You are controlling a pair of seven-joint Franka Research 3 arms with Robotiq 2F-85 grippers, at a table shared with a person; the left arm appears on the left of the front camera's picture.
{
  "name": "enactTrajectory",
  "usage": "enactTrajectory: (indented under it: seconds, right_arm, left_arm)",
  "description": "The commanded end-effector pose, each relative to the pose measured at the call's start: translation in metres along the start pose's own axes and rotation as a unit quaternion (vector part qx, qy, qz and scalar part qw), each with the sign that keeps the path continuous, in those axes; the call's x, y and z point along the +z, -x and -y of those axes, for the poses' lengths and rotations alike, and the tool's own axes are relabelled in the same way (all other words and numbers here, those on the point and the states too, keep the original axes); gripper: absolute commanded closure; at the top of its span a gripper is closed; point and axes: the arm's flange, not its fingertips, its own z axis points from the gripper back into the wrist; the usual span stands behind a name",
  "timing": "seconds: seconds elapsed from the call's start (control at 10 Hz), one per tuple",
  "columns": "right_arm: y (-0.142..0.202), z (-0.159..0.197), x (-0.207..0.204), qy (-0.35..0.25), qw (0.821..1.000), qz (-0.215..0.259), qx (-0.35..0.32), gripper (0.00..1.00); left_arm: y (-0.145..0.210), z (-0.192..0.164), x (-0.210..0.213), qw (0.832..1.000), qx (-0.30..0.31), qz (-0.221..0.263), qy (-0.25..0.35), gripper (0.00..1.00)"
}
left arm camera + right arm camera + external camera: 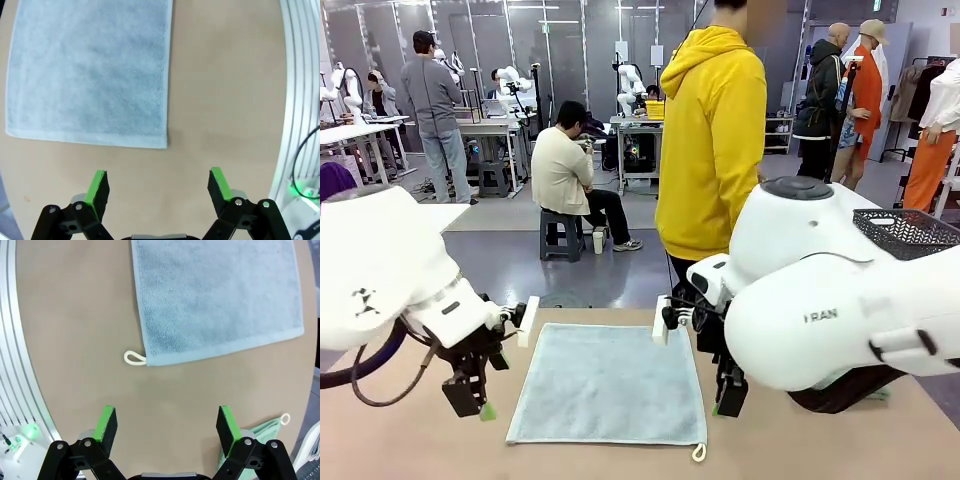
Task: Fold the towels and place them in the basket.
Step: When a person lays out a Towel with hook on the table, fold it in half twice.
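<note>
The left claw (476,400) hangs over bare table (620,462) just off the blue towel's (610,392) near left corner. Its jaws are spread wide and grip nothing. In the left wrist view, the claw (160,181) is clear of the towel (90,70), whose hemmed edge lies ahead of the green pads (98,186) and nearer one pad than the other.

The right claw (728,398) is mirrored just off the towel's right edge, also wide open and empty. In the right wrist view, the claw (167,422) faces bare table, and the towel (215,300) lies ahead, apart from the pads. A white loop (132,358) sticks out from the towel's corner, and in the front view this loop (699,452) marks the near right corner. A corner of the green towel (260,432), with its own loop (285,418), lies just beside one of the claw's fingers.

The blue towel is spread flat and unfolded in the middle of the table, between the two claws.

Farther right, behind the right arm, is the basket (910,232). A person in a yellow hoodie (712,140) stands at the far side.
</note>
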Motion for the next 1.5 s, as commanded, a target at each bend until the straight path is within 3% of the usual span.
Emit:
enactTrajectory:
  seconds: [0.0, 0.7, 1.4]
  right_arm:
    - [-0.010, 0.006, -0.019, 0.015, 1.000, -0.018, -0.020, 0.00]
    - [-0.012, 0.012, -0.085, -0.003, 0.999, -0.038, -0.023, 0.00]
    - [-0.017, 0.010, -0.094, -0.051, 0.998, -0.041, 0.023, 0.00]
  left_arm:
    - [-0.006, -0.007, -0.019, 1.000, 0.007, -0.012, 0.006, 0.00]
    - [-0.008, -0.014, -0.065, 0.999, 0.043, -0.016, 0.025, 0.00]
    - [-0.007, -0.025, -0.079, 0.998, 0.053, -0.008, 0.046, 0.00]
